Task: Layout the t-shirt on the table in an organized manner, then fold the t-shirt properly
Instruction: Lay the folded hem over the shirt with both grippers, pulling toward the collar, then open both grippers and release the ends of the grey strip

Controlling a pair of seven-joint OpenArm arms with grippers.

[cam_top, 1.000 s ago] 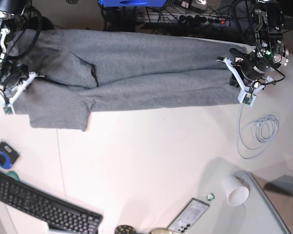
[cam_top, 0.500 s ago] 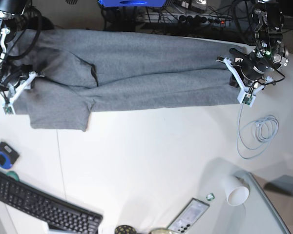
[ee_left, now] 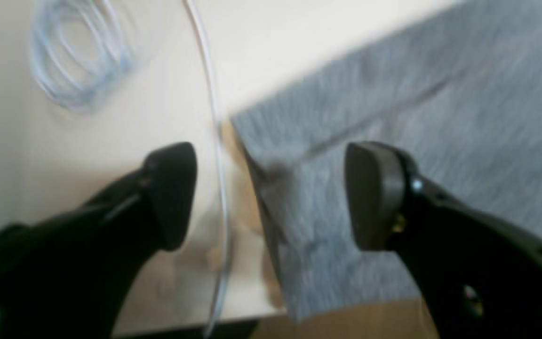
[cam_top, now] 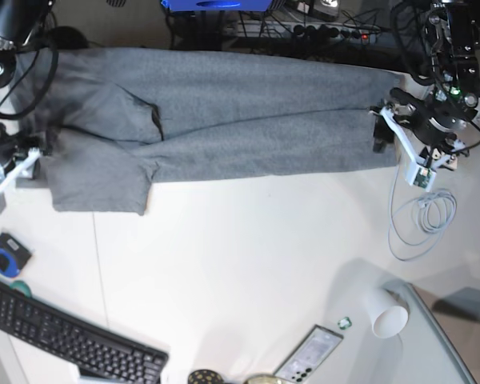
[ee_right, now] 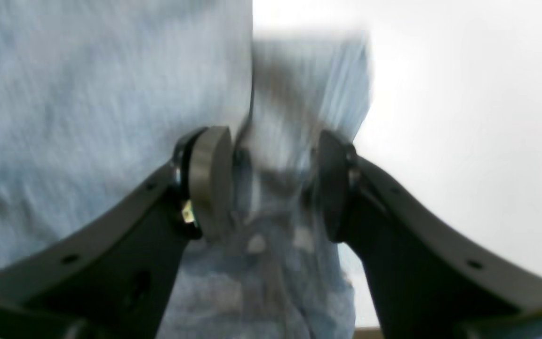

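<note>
I saw the t-shirt stretched long across the far part of the table, one sleeve hanging toward me near its right-arm end. My left gripper had its jaws spread wide: the shirt's corner lay between them, under the one finger, with a thin cable running past the other. My right gripper also had its jaws apart, cloth bunched between the pads; whether they touched it, I could not tell through the blur.
</note>
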